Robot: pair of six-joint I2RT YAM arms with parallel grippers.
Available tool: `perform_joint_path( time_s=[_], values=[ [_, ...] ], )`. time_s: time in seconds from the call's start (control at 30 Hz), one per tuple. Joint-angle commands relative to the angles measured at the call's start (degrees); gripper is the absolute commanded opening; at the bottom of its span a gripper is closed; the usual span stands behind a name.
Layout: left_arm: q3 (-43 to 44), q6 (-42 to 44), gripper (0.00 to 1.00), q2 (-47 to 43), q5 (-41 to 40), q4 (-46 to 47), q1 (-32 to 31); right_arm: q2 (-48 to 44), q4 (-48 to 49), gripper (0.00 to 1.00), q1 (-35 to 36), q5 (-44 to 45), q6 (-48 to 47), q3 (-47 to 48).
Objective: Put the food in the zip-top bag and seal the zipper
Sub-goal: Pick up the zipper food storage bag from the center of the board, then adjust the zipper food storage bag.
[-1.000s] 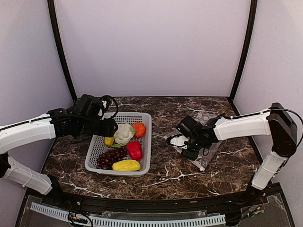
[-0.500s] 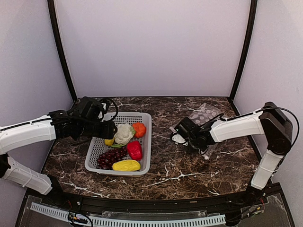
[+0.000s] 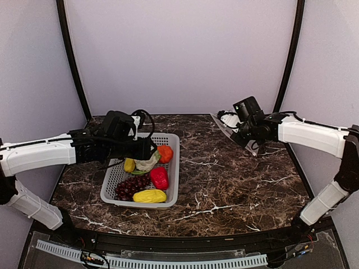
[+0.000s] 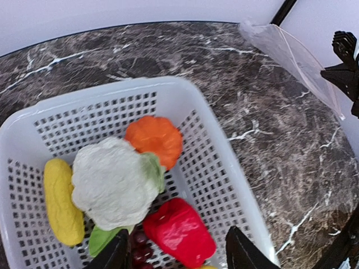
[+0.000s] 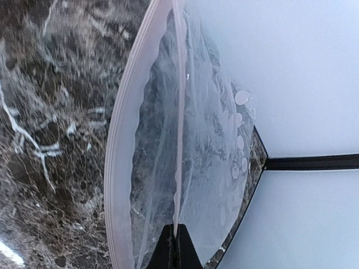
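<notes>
**Progress.** No food has gone into the bag and the sealing has not begun; by my judgement the task is at its opening stage.

**Food.** Every piece in view lies in the pale plastic mesh basket [image 4: 101,88] on the left of the dark marble counter [image 4: 252,129]:
- the white cauliflower with green leaves [image 4: 112,179]
- the orange piece [image 4: 154,139]
- the small yellow fruit [image 4: 59,199]
- the red pepper [image 4: 179,230]
- the dark purple grape bunch [image 3: 130,186]
- the larger yellow fruit [image 3: 150,195] at the near end

**Bag.** The clear zip-top bag with white dots [image 5: 207,140] is at the far right of the counter, well apart from the basket. It looks raised off the surface, though I cannot tell whether its lower end touches. I see nothing inside it. The pinkish zipper strip [image 5: 119,145] is parted, so the mouth gapes.

**Right claw.** The right claw [image 5: 175,246] is pinched together on one lip of the bag's mouth. The other lip bows away from it.

**Left claw.** The left claw [image 4: 179,252] hangs over the basket, above the pepper and just beside the cauliflower. Its fingers are apart with nothing between them.

**Outstanding.**
- Grasp each piece in turn and carry it across into the open mouth.
- Press the zipper shut along its whole length.
- Since only one lip is held, the opening may sag.
</notes>
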Motion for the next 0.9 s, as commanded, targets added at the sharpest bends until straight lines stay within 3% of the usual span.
perform_joint_path(
  time_s=[0.0, 0.37, 0.87],
  values=[
    [5.4, 0.2, 0.57, 3.7, 0.2, 8.8, -4.1, -5.1, -1.8, 0.0, -0.2, -9.3, 2.5, 2.8],
    [15.6, -8.6, 0.56, 18.2, -3.0, 26.0, -12.2, -9.2, -1.7, 0.0, -0.1, -29.6, 8.9, 1.9],
    [28.8, -22.3, 0.53, 33.0, -9.4, 24.7, -13.0, -9.7, -2.4, 0.0, -0.1, -38.0, 12.2, 2.7]
  ],
)
